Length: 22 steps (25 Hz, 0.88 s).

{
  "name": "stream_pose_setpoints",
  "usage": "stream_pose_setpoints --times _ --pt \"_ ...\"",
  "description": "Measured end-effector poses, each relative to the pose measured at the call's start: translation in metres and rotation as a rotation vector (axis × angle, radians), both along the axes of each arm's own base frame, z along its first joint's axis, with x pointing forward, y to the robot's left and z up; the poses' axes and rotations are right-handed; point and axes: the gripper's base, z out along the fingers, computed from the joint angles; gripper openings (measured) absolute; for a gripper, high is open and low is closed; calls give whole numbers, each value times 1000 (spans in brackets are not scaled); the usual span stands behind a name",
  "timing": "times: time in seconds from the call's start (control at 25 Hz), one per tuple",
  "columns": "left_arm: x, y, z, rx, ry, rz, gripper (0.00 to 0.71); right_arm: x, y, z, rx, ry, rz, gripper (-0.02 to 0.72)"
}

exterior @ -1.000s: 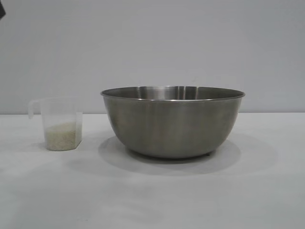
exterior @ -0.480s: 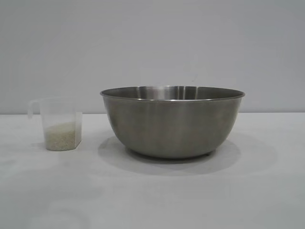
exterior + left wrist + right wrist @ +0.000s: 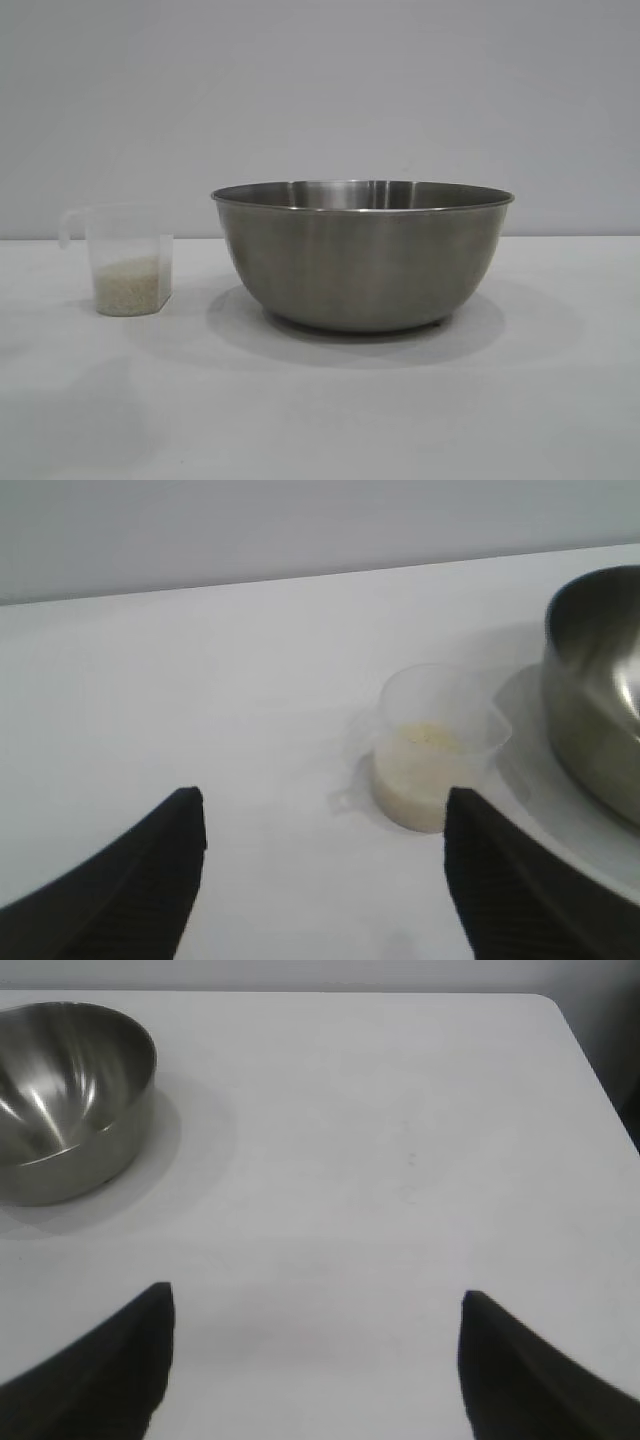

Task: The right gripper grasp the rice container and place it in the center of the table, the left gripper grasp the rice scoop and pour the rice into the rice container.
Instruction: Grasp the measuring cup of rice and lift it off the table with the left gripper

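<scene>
The steel rice container (image 3: 362, 255) stands on the white table (image 3: 320, 420), near the middle in the exterior view. It also shows in the left wrist view (image 3: 598, 690) and in the right wrist view (image 3: 65, 1095). The clear rice scoop (image 3: 125, 260) stands upright to its left, with rice (image 3: 127, 285) in its bottom. In the left wrist view the scoop (image 3: 435, 745) lies ahead of my open, empty left gripper (image 3: 322, 800), which is above the table. My right gripper (image 3: 315, 1295) is open and empty over bare table, away from the bowl. Neither gripper shows in the exterior view.
The table's far edge and rounded corner (image 3: 560, 1010) show in the right wrist view. A plain grey wall (image 3: 320, 90) stands behind the table.
A dark shape at the exterior view's top left corner has left the picture. The bowl and the scoop have not moved.
</scene>
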Motion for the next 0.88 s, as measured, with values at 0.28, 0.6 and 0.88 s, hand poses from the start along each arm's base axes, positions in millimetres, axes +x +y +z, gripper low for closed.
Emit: stream_pose_setpoints --times 0.28,0.6,0.88 --pt "8 -3 -30 36 150 -3 482 0 0 0 0 0 0 501" --pt "26 -8 -43 37 189 -7 482 0 0 0 0 0 0 501" --pt "42 -13 -42 15 157 -14 482 0 0 0 0 0 0 501"
